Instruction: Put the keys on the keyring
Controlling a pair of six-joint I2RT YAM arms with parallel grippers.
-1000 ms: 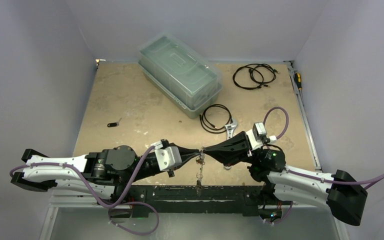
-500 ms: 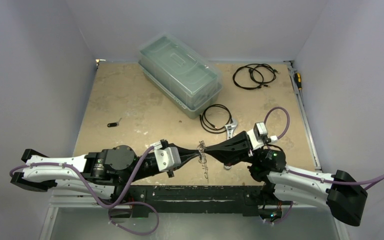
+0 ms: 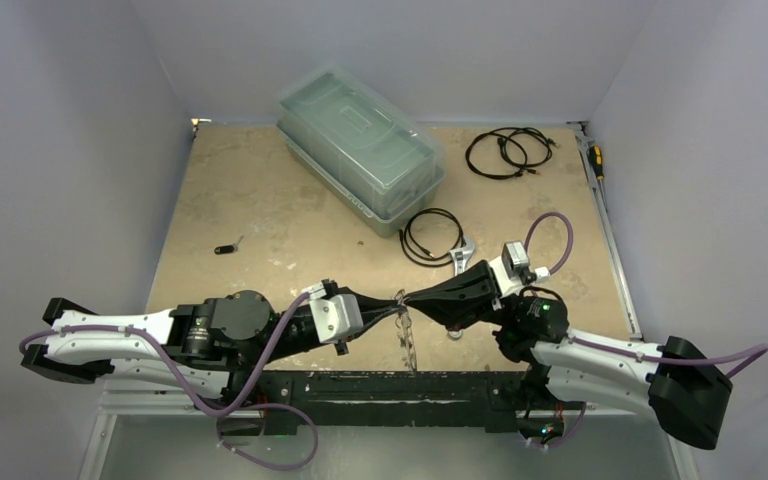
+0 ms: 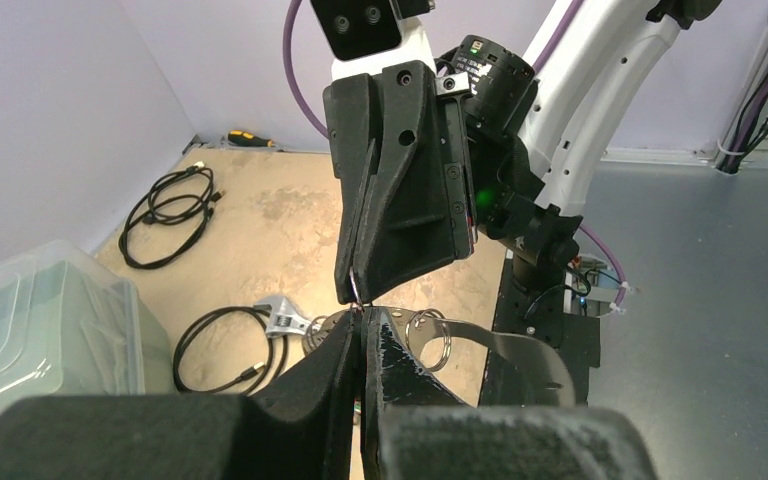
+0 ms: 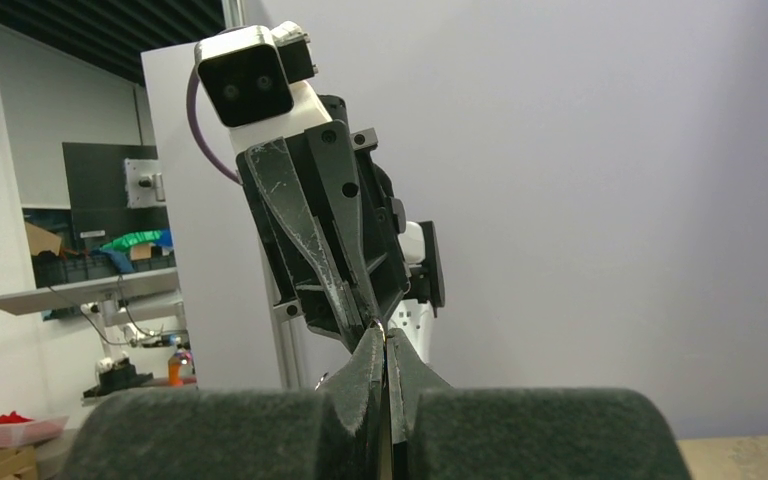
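Table (image 3: pixel 260 190): tan, mottled board, walled on three sides.
Far centre: clear lidded plastic box (image 3: pixel 360 150), set askew.
Far right: coil of black cable (image 3: pixel 505 152).
Right edge: yellow-and-black screwdriver (image 3: pixel 594 160), lying along rim.
Centre: second black cable coil (image 3: pixel 433 237), just near side of box.
Beside that coil: wrench (image 3: pixel 463 257), silver head showing, handle hidden under arm.
Left: small black piece with thin tail (image 3: pixel 225 249), alone, too small to identify.

Arms are meeting tip to tip over the near edge, left gripper (image 3: pixel 391 304) and right gripper (image 3: pixel 408 298) blocking the middle. Keyring (image 3: pixel 407 335) is dangling under the tips. Bin (image 3: pixel 360 150) is filling far centre. Cable (image 3: pixel 433 236) and wrench (image 3: pixel 463 258) are lying just beyond the right arm. Left of the table (image 3: pixel 230 190) is lying open, with one small black bit (image 3: pixel 225 249) there.
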